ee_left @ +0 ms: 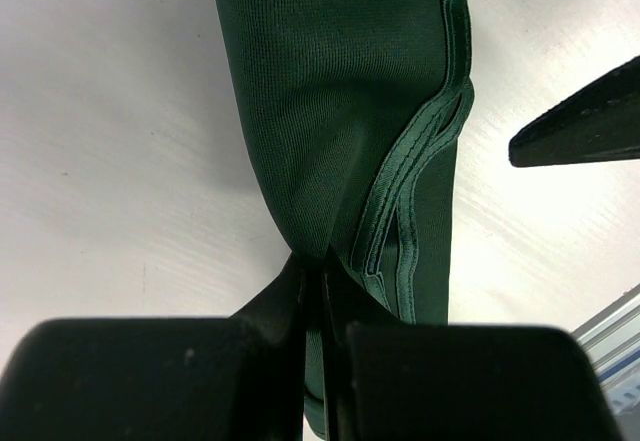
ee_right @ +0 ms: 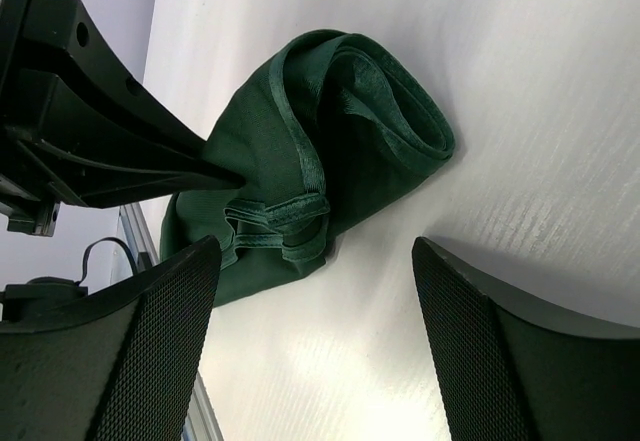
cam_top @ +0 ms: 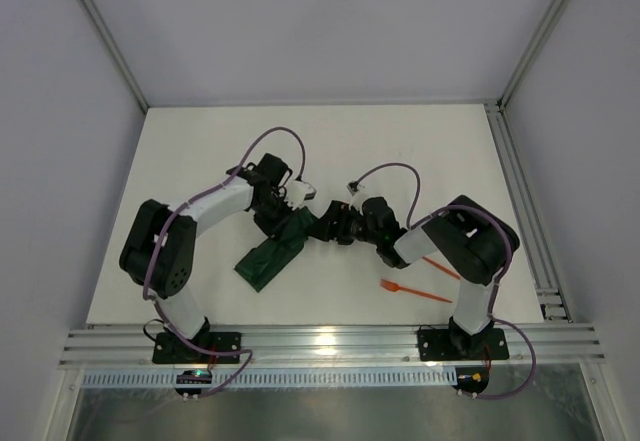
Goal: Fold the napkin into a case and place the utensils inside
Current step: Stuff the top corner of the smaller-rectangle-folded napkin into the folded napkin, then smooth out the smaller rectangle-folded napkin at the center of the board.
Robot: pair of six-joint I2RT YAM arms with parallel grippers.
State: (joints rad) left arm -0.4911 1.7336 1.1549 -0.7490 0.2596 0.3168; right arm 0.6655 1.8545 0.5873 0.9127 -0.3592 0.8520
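The dark green napkin [cam_top: 270, 256] lies folded into a narrow band running diagonally across the table's middle. Its upper end is bunched and lifted. My left gripper [ee_left: 322, 261] is shut on a fold of the napkin [ee_left: 340, 91], the cloth pinched between its jaws; from above, the left gripper [cam_top: 296, 213] sits at the band's upper end. My right gripper [ee_right: 315, 251] stands wide open just short of the napkin's rolled end [ee_right: 340, 121], holding nothing; from above, the right gripper [cam_top: 328, 229] faces the left one. Two orange utensils lie at the right: a fork [cam_top: 415, 291] and another piece [cam_top: 440, 267] partly under the right arm.
The left gripper's black body [ee_right: 90, 131] fills the upper left of the right wrist view. One right finger [ee_left: 590, 121] pokes into the left wrist view. An aluminium rail [cam_top: 320, 343] runs along the near edge, another [cam_top: 525, 211] along the right side.
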